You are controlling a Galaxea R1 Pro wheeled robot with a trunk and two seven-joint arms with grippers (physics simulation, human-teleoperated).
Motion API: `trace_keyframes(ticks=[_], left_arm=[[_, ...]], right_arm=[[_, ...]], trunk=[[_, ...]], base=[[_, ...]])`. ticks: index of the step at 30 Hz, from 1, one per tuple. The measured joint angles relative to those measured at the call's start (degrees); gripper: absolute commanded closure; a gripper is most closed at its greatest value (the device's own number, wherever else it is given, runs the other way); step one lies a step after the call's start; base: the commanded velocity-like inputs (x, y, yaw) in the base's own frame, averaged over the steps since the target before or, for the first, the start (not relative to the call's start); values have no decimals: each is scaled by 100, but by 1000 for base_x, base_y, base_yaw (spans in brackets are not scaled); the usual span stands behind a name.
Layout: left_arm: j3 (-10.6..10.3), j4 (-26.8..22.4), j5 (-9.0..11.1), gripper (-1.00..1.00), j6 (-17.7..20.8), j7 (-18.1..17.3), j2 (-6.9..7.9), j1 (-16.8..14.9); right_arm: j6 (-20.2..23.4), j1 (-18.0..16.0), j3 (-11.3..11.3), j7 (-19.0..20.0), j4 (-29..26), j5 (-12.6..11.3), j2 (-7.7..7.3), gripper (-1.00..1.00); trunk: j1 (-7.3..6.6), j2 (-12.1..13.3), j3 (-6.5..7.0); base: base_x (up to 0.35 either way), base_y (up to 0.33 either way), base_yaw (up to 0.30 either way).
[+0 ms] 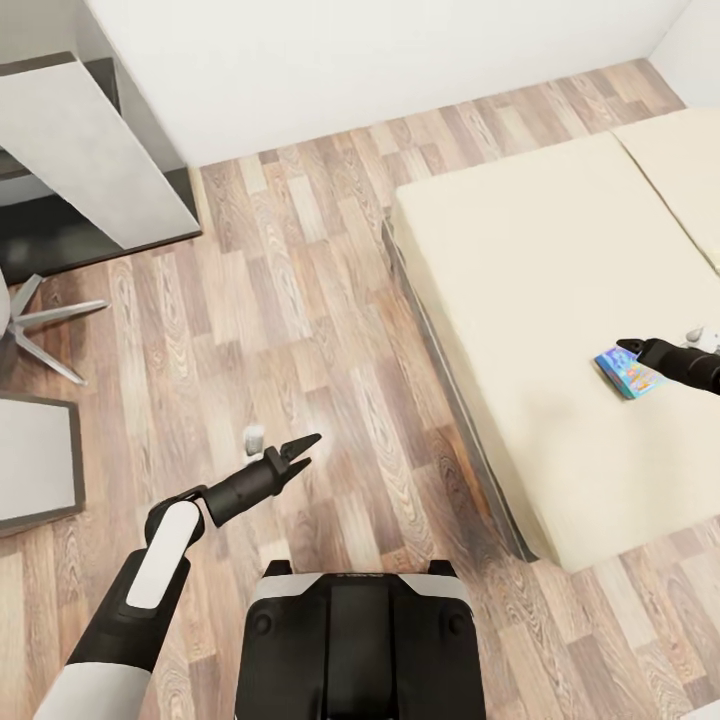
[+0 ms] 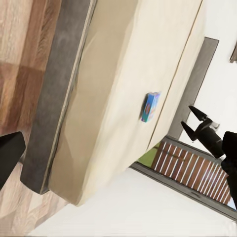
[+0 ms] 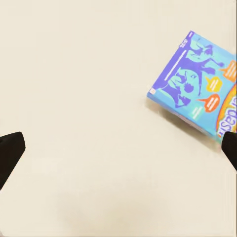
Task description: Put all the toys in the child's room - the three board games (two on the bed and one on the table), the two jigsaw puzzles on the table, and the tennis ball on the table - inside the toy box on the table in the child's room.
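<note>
Wood-plank floor; white wall; grey chair base near shelving unit.

Left arm bent at elbow, forearm angled forward and right; left gripper low in front of trunk, fingers spread apart. Right arm reaches in from right edge, extended leftward; right gripper jaws parted, seen also from left wrist.
</note>
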Motion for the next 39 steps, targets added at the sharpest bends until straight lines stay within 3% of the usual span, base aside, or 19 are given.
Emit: trace_keyframes(ticks=[9, 19, 29, 39], left_arm=[[-8, -131, 17, -100, 10, 54, 4, 7], [-11, -535, 45, -100, 0, 505, -4, 139], [8, -627, 57, -100, -10, 646, -5, 230], [-13, -642, 44, -100, -11, 684, -10, 244]], right_arm=[[-7, -26, -74, -44, 34, -5, -72, -100], [-9, -35, -101, -48, 42, -8, -123, -100], [-15, -4, -99, 3, 1, -8, -160, -100], [-10, 13, -90, 24, -18, -11, -143, -100]], trunk=[[1, 0, 0], [1, 0, 0], [0, 0, 0], [-2, 0, 0]], base=[[33, 28, -272], [6, 5, -247], [28, 1, -59], [240, 0, -9]])
